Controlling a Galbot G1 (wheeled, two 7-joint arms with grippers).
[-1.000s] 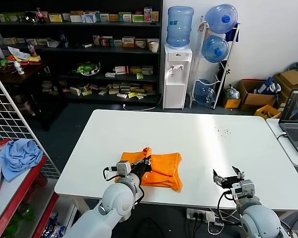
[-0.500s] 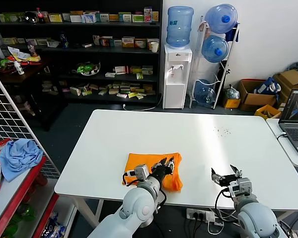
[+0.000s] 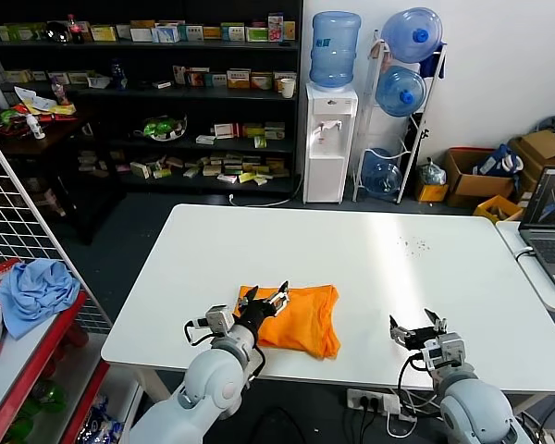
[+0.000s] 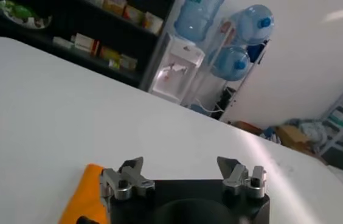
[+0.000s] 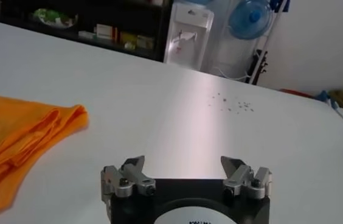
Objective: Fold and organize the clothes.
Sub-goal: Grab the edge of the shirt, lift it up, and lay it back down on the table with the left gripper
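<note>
While the folded bright orange cotton T-shirt [image 3: 298,317] lay flat near the front edge of the white rectangular tabletop [image 3: 351,259], the left gripper [image 3: 265,297] hovered over the shirt's left end, its jaws spread apart and holding nothing. In the left wrist view the same gripper [image 4: 182,173] showed 2 metal fingertips [image 4: 131,168] well apart, with a sliver of the orange shirt [image 4: 86,193] beside 1 of them and bare tabletop [image 4: 68,109] stretching beyond. The shirt was gathered into a compact, roughly rectangular bundle; its right end hung in soft layered folds close to the tabletop's front edge.

The right gripper [image 3: 418,329] sat low by the front edge of the tabletop, well apart from the shirt on its right side, jaws open and empty. From the right wrist view that gripper [image 5: 185,170] faced across the tabletop [image 5: 177,109], with the shirt's layered orange edge [image 5: 19,140] lying off to one side, not touching the fingers [image 5: 134,165].

Off the tabletop, a crumpled light blue cloth [image 3: 35,291] rested on a red shelf [image 3: 28,356] at the robot's left. Behind the tabletop stood a white water dispenser [image 3: 329,139] topped with a blue bottle, and dark shelving [image 3: 148,92] filled with small boxes. An open laptop [image 3: 551,227] sat on a neighbouring surface to the right.
</note>
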